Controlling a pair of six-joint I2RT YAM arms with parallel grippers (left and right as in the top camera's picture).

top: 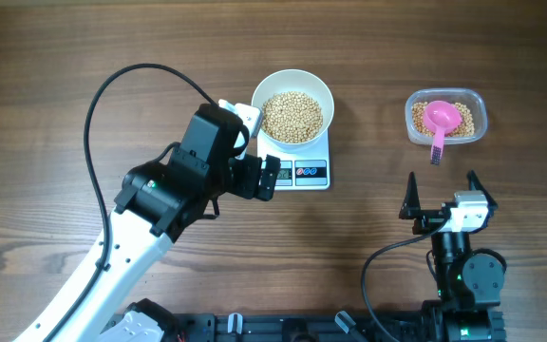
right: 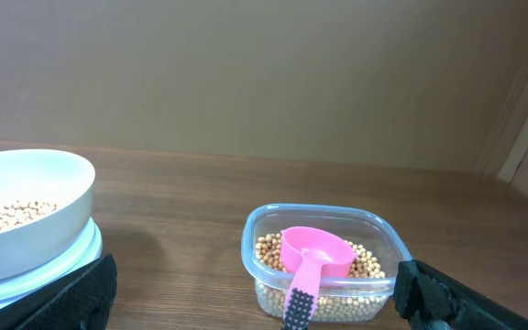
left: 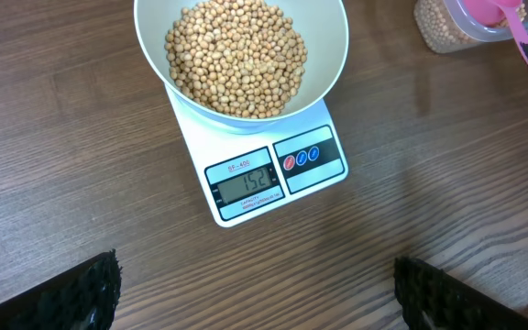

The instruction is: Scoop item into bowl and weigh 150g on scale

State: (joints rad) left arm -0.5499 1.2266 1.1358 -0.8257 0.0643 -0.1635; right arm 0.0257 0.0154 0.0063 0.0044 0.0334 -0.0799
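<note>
The scale [top: 323, 159] sits near the middle of the wooden table [top: 65, 57], so I place the rest from it. The white bowl [top: 292, 82] rests on top of the scale. It overhangs the platform at the far side and at both flanks, leaving only the front strip with the grey display [left: 246, 183] and the button panel [left: 302, 158] uncovered. In the bowl lies a heap of tan beans [top: 292, 116], reaching somewhat below the rim. The display shows digits that look like 152, though they are small.

The left gripper [left: 257, 293] hovers just in front of the scale and a little to its left, above the table. Its jaws are spread wide with nothing between them. In the wrist view its dark ribbed fingers [left: 81, 295] stand to either side of the scale's front edge, and they touch neither the scale nor the bowl.

Well off to the right of the scale stands a clear plastic tub [top: 482, 112] with more beans in it. A pink scoop [top: 442, 118] lies in the tub, cup upward, its handle poking over the near rim toward the robot. The right gripper [top: 442, 198] hangs nearer the robot than the tub, to the right of the scale and well apart from it. Its jaws are likewise released and empty, and it points toward the tub.
</note>
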